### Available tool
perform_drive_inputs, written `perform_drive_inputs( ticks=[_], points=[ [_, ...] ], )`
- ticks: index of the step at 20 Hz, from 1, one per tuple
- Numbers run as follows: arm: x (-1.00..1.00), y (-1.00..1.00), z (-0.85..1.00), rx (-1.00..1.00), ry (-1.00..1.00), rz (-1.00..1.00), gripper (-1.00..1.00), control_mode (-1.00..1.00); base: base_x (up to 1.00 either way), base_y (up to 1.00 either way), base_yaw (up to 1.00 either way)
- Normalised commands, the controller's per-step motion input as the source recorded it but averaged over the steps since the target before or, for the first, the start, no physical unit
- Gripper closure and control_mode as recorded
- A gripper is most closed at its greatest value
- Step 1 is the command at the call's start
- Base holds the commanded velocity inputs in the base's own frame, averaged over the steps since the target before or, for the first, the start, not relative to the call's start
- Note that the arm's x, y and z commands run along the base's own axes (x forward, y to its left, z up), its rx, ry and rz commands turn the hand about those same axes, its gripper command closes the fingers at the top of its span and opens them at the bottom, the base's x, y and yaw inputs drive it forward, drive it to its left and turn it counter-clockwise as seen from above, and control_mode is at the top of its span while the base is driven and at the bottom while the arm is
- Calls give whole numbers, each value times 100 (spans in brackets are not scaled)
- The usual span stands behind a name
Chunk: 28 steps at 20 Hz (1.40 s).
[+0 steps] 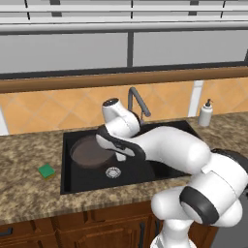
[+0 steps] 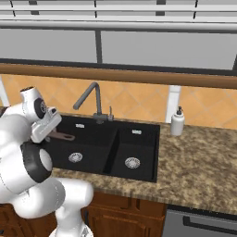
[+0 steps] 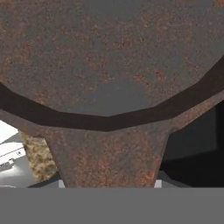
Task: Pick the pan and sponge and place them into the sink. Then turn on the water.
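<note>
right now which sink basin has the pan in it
The large basin, the one nearer the sponge. The pan sits in it beside its drain, handle in the shut gripper. The small basin holds just its drain.

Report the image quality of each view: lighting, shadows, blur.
Left base view: flat, even light, soft-edged render, pan dim inside the black sink. Right base view: equally flat, no glare. Hand view: pan very close, its rusty texture coarse and smeared.
</note>
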Motion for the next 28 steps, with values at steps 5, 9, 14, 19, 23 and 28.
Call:
perform_drive_inputs(
  ticks=[5, 9, 14, 19, 23, 28],
  points=[
    [38, 45, -29, 8, 0, -3, 100, -100, 0, 0, 0],
    [25, 26, -37, 5, 0, -3, 100, -100, 0, 0, 0],
    [11, 7, -26, 5, -1, -8, 100, -100, 0, 0, 0],
    [7, 0, -17, 8, -2, -27, 100, -100, 0, 0, 0],
    [13, 0, -26, 9, -2, -45, 100, -100, 0, 0, 0],
    [0, 0, -26, 6, 0, -70, 100, -100, 0, 0, 0]
  ],
)
